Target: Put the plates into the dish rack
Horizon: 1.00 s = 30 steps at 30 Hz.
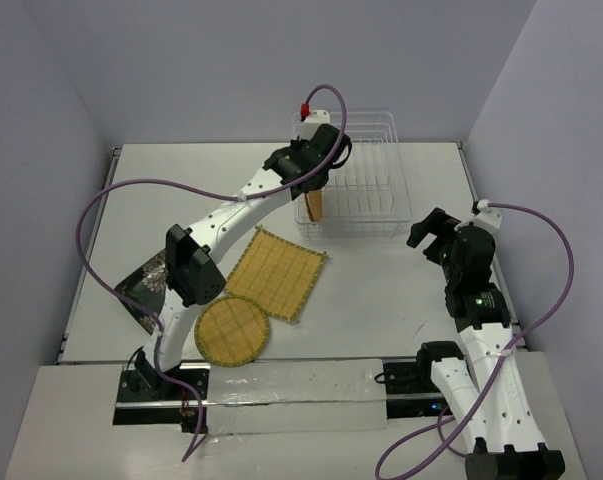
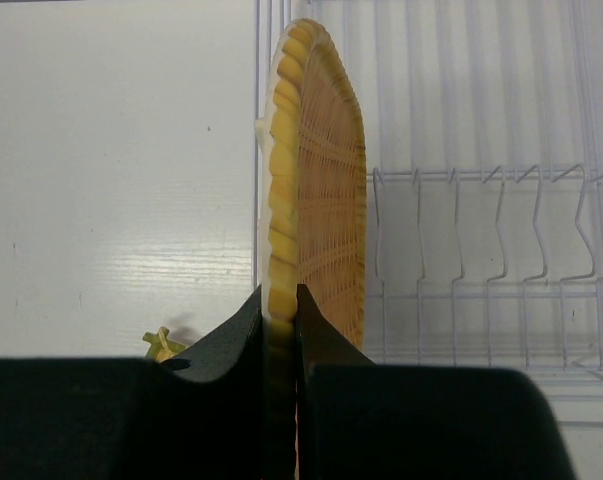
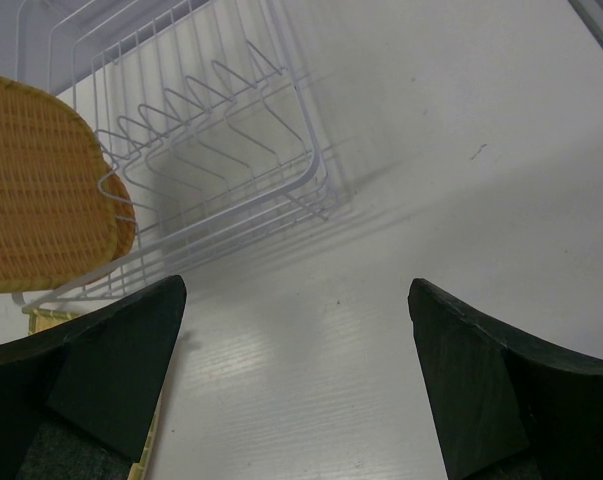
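Observation:
An orange woven plate (image 1: 314, 207) stands on edge at the left end of the white wire dish rack (image 1: 381, 218). My left gripper (image 2: 279, 295) is shut on its rim from above, and the plate (image 2: 326, 190) sits just inside the rack's end wires, left of the first divider (image 2: 379, 230). Whether it rests on the rack floor is hidden. On the table lie a yellow square plate (image 1: 276, 272), a yellow round plate (image 1: 232, 329) and a black floral plate (image 1: 144, 285), partly under the left arm. My right gripper (image 1: 431, 235) hovers open and holds nothing, right of the rack.
In the right wrist view the rack (image 3: 231, 160) and the orange plate (image 3: 41, 190) lie ahead to the left, with bare table between the fingers. The rack's other divider slots (image 2: 501, 240) hold nothing. Grey walls close in the table at the back and sides.

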### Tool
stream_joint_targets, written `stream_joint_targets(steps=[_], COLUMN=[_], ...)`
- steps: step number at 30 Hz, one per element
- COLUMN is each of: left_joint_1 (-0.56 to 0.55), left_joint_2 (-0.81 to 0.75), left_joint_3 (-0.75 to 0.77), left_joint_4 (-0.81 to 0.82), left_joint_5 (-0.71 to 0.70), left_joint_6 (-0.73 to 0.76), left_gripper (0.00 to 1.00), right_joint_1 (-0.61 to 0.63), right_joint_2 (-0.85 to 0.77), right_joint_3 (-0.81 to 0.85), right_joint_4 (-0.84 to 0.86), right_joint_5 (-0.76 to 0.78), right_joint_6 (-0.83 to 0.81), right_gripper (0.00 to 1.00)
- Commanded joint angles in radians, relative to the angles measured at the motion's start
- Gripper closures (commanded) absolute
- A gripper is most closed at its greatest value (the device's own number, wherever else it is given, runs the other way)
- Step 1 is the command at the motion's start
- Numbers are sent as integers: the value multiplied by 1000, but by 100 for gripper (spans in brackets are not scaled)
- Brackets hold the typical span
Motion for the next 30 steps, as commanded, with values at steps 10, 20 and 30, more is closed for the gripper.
stream_joint_targets(steps=[10,20,30], left_joint_1=[11,11,-7], left_joint_2=[61,40,-57], left_joint_3=[45,21,10], left_joint_4=[76,96,135], left_joint_5=[42,106,68], left_joint_6=[-25,6,82], left_gripper=[98,55,40], right_joint_1=[-5,-4,-5], right_joint_2=[1,7,10], right_joint_3=[-8,-9,-5], right_joint_4=[38,38,38], right_joint_5=[14,14,7], right_joint_6=[7,8,9], right_gripper=[0,0,0])
